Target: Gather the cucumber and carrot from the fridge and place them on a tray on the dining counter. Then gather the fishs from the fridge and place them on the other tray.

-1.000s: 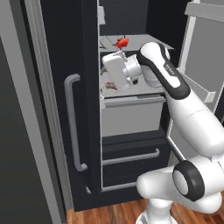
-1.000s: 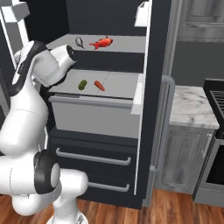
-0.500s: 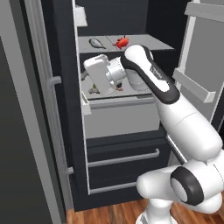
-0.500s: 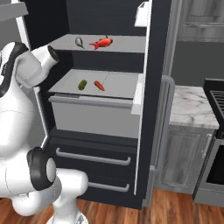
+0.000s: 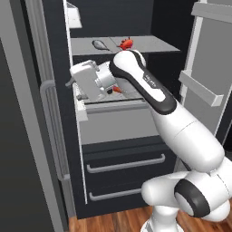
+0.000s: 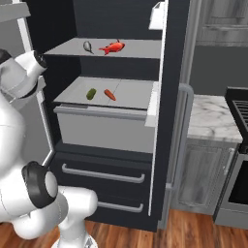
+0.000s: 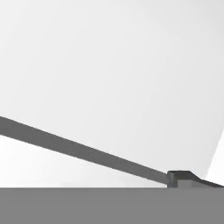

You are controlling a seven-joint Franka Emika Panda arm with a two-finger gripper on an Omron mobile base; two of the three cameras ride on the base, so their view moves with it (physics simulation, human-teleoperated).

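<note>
The black fridge stands with both doors swung out. On its light grey lower shelf lie the stubby dark-green cucumber and the orange carrot side by side. One shelf up rest the fishs, a red-orange fish and a slim silver-grey fish. My gripper is at shelf height by the inner edge of the left door, pointing at it, open and holding nothing. From the left, the hand hides the cucumber and most of the carrot. The trays and dining counter are out of view.
The left door has a long grey bar handle. The right door carries light grey racks. Two drawers sit below the shelves. A marble countertop on grey cabinets and a stove stand to the right.
My arm swung left, away from the shelf with the vegetables to the left door's inner edge. That door has swung further out. The food has not moved.
</note>
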